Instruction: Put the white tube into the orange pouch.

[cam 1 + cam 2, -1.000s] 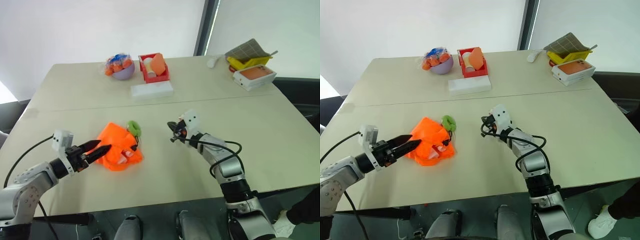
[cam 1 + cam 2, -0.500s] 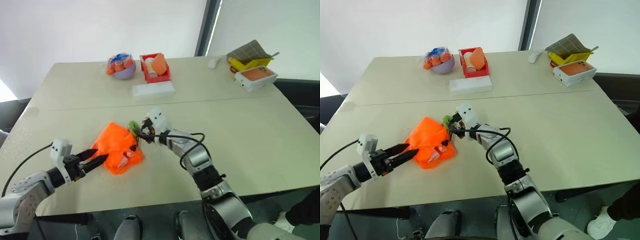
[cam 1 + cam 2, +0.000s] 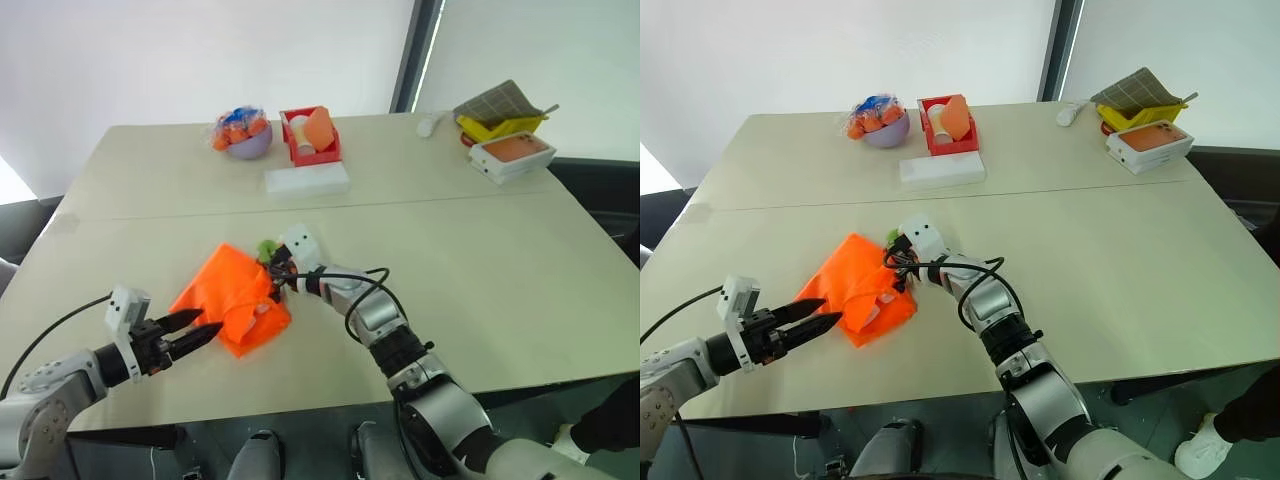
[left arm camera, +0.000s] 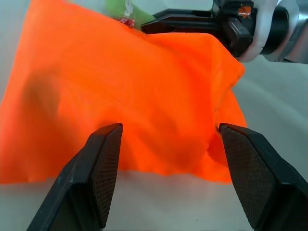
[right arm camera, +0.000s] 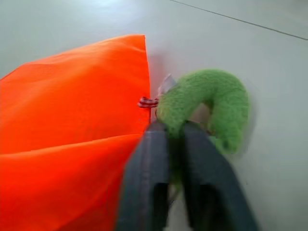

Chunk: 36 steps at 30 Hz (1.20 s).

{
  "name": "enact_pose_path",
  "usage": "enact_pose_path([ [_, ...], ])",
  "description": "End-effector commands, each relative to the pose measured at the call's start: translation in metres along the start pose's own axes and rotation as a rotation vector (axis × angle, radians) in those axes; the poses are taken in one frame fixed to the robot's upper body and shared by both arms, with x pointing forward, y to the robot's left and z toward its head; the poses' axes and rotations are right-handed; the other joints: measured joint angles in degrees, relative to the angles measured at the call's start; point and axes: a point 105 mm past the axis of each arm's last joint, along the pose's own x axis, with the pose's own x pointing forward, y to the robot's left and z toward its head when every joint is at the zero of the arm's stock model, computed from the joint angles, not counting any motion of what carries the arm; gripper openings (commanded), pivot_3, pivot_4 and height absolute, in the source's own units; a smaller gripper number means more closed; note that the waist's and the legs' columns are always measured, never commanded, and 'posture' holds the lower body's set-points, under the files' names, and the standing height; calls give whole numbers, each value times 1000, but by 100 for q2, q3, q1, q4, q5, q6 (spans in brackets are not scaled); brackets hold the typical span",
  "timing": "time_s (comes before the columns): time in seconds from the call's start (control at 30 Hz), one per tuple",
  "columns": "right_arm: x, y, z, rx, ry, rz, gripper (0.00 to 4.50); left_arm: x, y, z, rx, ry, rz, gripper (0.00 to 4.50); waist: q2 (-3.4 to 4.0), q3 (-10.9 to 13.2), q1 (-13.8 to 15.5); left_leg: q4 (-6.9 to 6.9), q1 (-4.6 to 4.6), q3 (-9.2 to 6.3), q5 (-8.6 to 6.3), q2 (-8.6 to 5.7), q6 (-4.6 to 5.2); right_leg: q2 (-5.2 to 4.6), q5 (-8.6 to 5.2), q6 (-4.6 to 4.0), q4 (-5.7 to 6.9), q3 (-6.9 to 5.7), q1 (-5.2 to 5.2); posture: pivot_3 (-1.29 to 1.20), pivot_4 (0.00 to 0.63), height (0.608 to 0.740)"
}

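The orange pouch (image 3: 228, 298) lies crumpled on the table's near left part, and its green ring (image 5: 211, 98) rests at the far right corner. My right gripper (image 3: 272, 268) reaches in from the right and is shut on that ring, as the right wrist view shows (image 5: 172, 126). My left gripper (image 3: 205, 327) hovers open at the pouch's near side, with orange fabric ahead of its fingers (image 4: 169, 127) but nothing between them. A small white bit (image 3: 262, 312) peeks from the pouch's near fold. I cannot tell whether it is the white tube.
Along the far edge stand a purple bowl (image 3: 241, 138) of orange things, a red box (image 3: 308, 140) and a long flat white box (image 3: 306, 180). At the far right are a yellow tray (image 3: 497, 120) and an orange-topped white box (image 3: 512, 152).
My right gripper swung left across the table to the pouch's green ring and shut on it. The pouch's right side bunched and shifted. My left gripper drew back slightly, still open.
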Motion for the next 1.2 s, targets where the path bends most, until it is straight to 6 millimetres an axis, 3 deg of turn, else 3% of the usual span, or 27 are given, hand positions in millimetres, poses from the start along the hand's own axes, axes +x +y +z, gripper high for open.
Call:
enact_pose_path([
  [0.03, -1, 2, 13, -16, -53, -8, 37, 3, -5, 8, 27, -21, -28, 3422, 0, 0, 0, 0, 0, 0, 0, 0, 0, 0, 0, 0, 0, 0, 0, 0, 150, 740],
  [0.23, -28, -20, 28, 57, -194, -81, 37, 11, -19, 24, 42, -67, -82, 3422, -1, 0, 25, 0, -4, 0, 0, 0, 0, -1, 0, 1, -3, 0, 3, 0, 150, 740],
  [0.53, -116, -44, 36, 208, -403, -154, 37, 25, -23, 42, 26, -125, -114, 3422, -4, -3, 17, 1, 3, -2, 0, 0, 0, 0, -1, 3, -4, -1, 13, 0, 150, 740],
  [0.63, -134, -45, 39, 227, -430, -172, 0, 32, -22, 48, 23, -140, -140, 4274, -7, -5, 2, 3, 4, -1, 0, 0, 0, -1, -2, 4, -5, -1, 14, 0, 150, 740],
  [0.73, -150, -45, 43, 244, -454, -178, 0, 48, -26, 59, 54, -150, -192, 4398, -5, -5, 23, 3, 5, -2, 0, 0, 0, 1, -8, 13, -4, -2, 13, 0, 150, 740],
  [1.0, -155, -39, 45, 224, -454, -152, 0, 89, -47, 66, 160, -72, -416, 4398, -7, -7, 41, 7, 2, 3, 0, -2, 0, -2, -1, 3, -15, -2, 23, 0, 150, 740],
  [1.2, -152, -36, 48, 203, -455, -139, 0, 121, -53, 54, 363, 41, -457, 4398, -6, -7, 24, 6, 3, 2, 1, -2, 1, 1, -1, 5, -13, -2, 22, 0, 150, 740],
])
